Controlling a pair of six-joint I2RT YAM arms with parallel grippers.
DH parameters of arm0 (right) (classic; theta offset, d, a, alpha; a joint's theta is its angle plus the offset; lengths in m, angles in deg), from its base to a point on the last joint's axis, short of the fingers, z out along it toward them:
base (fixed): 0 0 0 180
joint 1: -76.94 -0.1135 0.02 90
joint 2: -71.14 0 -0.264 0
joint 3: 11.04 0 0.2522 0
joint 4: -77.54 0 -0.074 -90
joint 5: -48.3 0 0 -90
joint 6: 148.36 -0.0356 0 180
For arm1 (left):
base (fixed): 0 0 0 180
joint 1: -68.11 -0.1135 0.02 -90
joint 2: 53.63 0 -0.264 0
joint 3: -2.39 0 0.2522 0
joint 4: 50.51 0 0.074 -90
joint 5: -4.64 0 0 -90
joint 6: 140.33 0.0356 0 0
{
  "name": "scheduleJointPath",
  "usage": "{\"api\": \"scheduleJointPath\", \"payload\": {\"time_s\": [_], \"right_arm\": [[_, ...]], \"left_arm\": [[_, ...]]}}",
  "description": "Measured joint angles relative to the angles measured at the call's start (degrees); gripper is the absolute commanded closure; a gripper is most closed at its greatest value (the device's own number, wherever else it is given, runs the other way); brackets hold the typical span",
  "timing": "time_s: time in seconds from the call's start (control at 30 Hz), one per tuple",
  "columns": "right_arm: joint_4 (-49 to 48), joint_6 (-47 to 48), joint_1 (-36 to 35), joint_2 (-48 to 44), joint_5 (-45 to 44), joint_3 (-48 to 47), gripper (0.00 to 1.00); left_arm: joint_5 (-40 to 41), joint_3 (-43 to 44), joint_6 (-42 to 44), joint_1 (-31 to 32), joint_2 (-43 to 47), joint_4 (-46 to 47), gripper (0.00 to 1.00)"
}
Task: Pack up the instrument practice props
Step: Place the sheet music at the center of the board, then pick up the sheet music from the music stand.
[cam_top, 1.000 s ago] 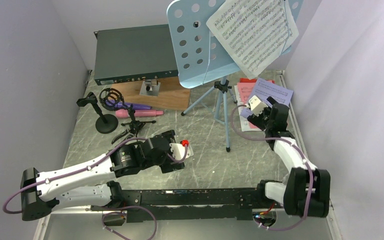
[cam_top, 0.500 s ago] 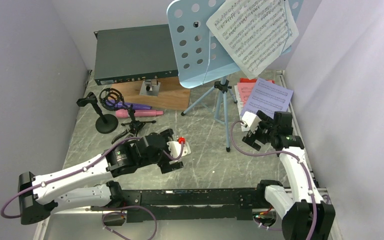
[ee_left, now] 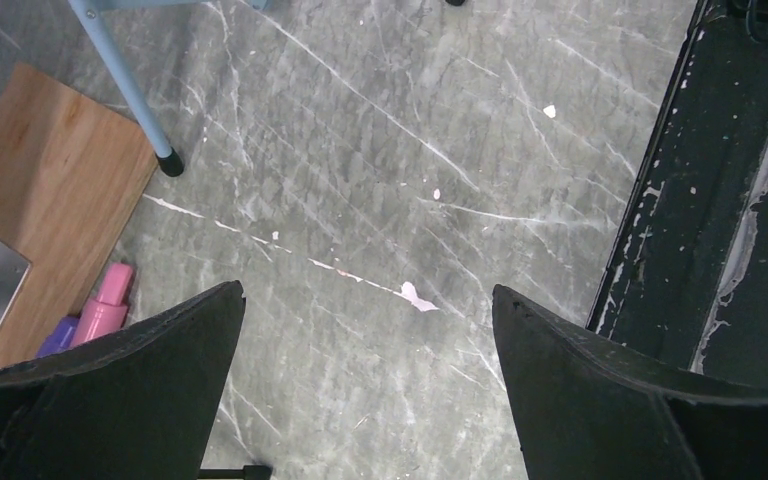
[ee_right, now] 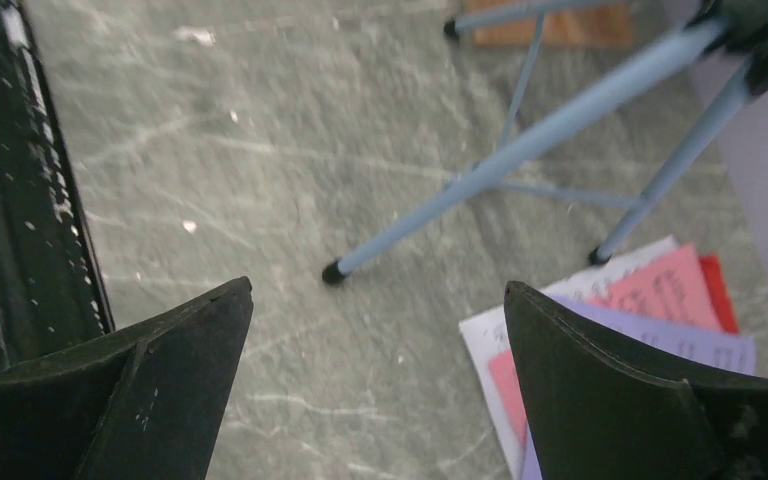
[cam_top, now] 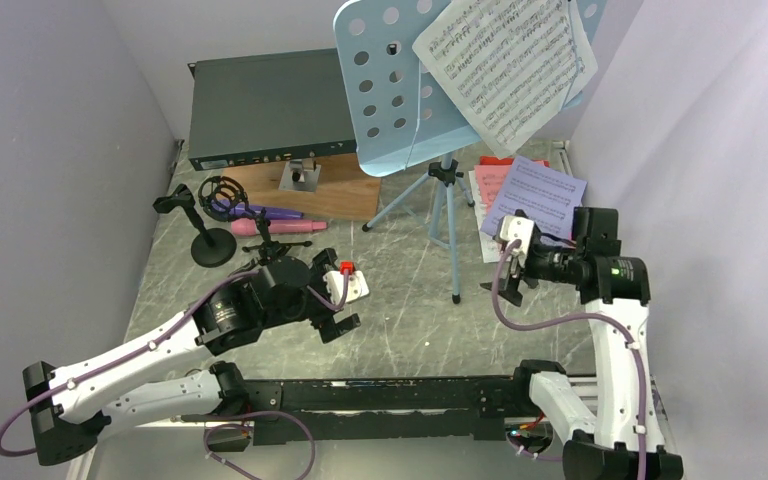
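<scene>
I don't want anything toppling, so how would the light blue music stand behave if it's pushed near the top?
The light blue music stand looks top-heavy: a wide perforated plate high over thin tripod legs, so a high push would probably tip it. The white music sheet is held against it by a thin wire arm but could still slide off.

The grey, white-veined tabletop (cam_top: 410,300) carries a dark green flat rack box (cam_top: 270,105) at its far left, with a brown wooden board (cam_top: 345,195) just in front of it. Nearer lie a purple toy microphone (cam_top: 278,212) and a pink toy microphone (cam_top: 282,227), side by side, between a black round-base mic holder (cam_top: 212,247) and the feet of a light-blue perforated music tripod (cam_top: 430,130). A black tripod mic holder (cam_top: 263,247) stands just beside the pink one. At the far right lies a pile of music sheets (cam_top: 535,195): white lowest, then red, lavender on top.
</scene>
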Motion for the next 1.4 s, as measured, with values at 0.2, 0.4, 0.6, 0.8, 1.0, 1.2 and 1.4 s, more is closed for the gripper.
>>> {"api": "scheduleJointPath", "payload": {"time_s": [0.2, 0.4, 0.6, 0.8, 1.0, 1.2, 1.4], "right_arm": [[6.6, -1.4, 0.0, 1.5, 8.4, -12.0, 0.0], [4.3, -12.6, 0.3, 3.5, 13.5, -18.4, 0.0], [-6.2, -30.8, 2.2, 5.5, 17.7, -20.2, 0.0], [-32.2, -59.8, 8.3, 4.2, 23.7, -8.9, 0.0], [-51.6, -82.6, 12.7, 5.9, 22.8, 2.7, 0.0], [-93.9, -115.4, 14.3, 6.7, 18.9, 17.9, 0.0], [-126.7, -138.0, 15.7, 12.8, 9.3, 26.1, 0.01]], "left_arm": [[-1.7, 0.0, -1.0, -0.8, 0.0, 0.0, 0.01], [-2.7, 0.0, -1.2, -1.0, 0.0, 0.0, 0.0], [-3.7, 0.1, -1.4, -1.2, 0.0, 0.1, 0.0], [-5.7, 0.5, -2.5, -2.3, 0.2, 0.7, 0.01], [-7.0, 0.7, -2.7, -2.8, 0.2, 1.2, 0.01], [-7.7, 0.8, -2.7, -3.2, 0.2, 1.3, 0.01], [-7.9, 0.8, -2.8, -3.6, 0.2, 1.3, 0.0]]}}
